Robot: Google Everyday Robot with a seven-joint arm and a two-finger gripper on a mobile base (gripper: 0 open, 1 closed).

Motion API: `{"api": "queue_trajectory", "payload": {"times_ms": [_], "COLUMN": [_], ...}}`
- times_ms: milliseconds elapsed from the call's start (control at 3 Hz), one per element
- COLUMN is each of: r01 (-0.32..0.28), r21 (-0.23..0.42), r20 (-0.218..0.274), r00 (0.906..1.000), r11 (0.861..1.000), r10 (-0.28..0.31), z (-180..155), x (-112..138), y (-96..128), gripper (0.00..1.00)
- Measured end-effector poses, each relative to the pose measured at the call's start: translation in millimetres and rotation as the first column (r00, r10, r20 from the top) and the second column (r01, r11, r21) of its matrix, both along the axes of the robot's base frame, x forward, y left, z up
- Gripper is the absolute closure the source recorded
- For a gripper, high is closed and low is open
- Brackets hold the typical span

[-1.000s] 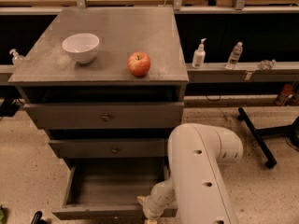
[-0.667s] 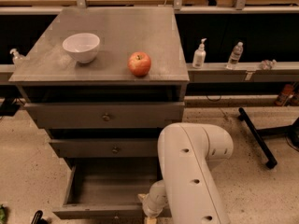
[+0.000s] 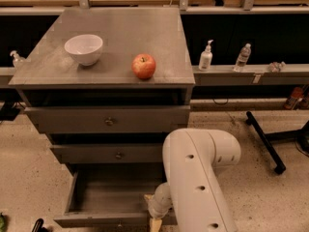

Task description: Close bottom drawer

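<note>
Bottom drawer pulled well out at cabinet base, box empty, front panel running left-right. Gripper low at frame bottom, at panel's right part, arm over right corner. Parted or closed: fully parted. We judge push must go straight in, toward cabinet, across panel's long axis.

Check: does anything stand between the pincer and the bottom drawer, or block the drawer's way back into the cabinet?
Nothing visible does. The bottom drawer is pulled out and its box looks empty. The pincer is low at its front panel, right of centre, with nothing between them. The arm hides the drawer's right end.
</note>
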State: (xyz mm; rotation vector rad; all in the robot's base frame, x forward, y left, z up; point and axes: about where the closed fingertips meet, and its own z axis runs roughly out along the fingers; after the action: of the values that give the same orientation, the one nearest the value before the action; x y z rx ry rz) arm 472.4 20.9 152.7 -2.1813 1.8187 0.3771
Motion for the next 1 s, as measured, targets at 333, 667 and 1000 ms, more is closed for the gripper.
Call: {"api": "queue_trajectory", "payload": {"times_ms": [333, 667, 1000], "r01": [0.029, 0.040, 0.040], "r21": [0.042, 0.059, 0.059], "r20": [0.021, 0.035, 0.035], "r00": [0.9993, 0.9985, 0.9985], "r11": [0.999, 0.997, 0.997], "r10": [-0.030, -0.042, -0.042], "z": [0, -5, -2], "x": [19, 32, 31], "y": [-8, -10, -10], "gripper": [0.00, 0.00, 0.24]}}
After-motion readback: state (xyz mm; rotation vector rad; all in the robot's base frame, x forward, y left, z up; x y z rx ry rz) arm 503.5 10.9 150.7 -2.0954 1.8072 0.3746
